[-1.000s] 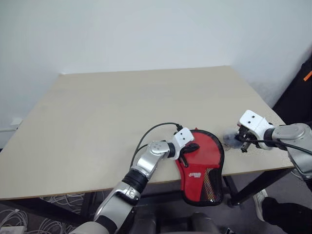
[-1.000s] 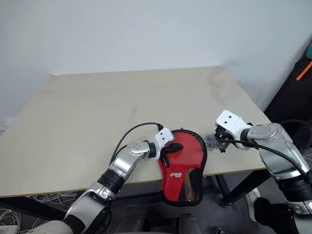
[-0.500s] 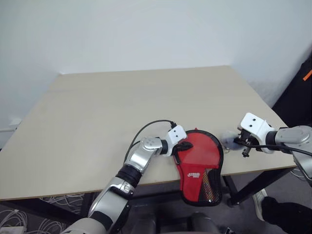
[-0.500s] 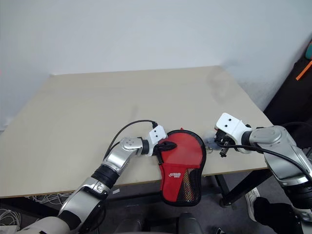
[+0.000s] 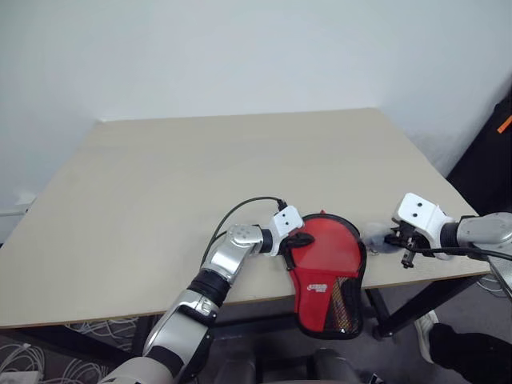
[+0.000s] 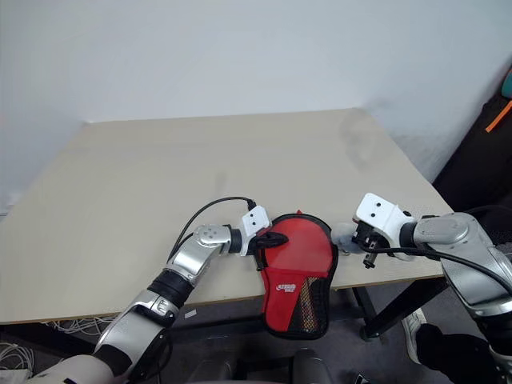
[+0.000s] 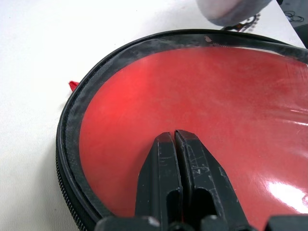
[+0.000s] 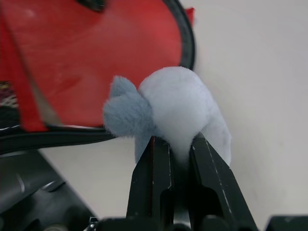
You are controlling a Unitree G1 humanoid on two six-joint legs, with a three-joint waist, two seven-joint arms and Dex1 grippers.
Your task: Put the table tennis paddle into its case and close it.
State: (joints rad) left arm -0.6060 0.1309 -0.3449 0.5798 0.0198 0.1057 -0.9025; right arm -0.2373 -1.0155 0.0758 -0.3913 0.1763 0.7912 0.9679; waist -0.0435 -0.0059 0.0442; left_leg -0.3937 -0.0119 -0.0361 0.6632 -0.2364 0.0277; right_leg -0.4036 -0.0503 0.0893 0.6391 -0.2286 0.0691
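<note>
Case (image 5: pixel 326 272) handle end overhanging near table edge (image 5: pixel 120 304), left hand (image 7: pixel 174 144) pressed together, right hand (image 8: pixel 177 149) pinching grey blob (image 8: pixel 178 108)

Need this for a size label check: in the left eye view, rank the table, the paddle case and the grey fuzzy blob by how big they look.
1. table, largest by far.
2. paddle case, overhanging the table's near edge.
3. grey fuzzy blob, smallest, pinched in the right gripper.
</note>
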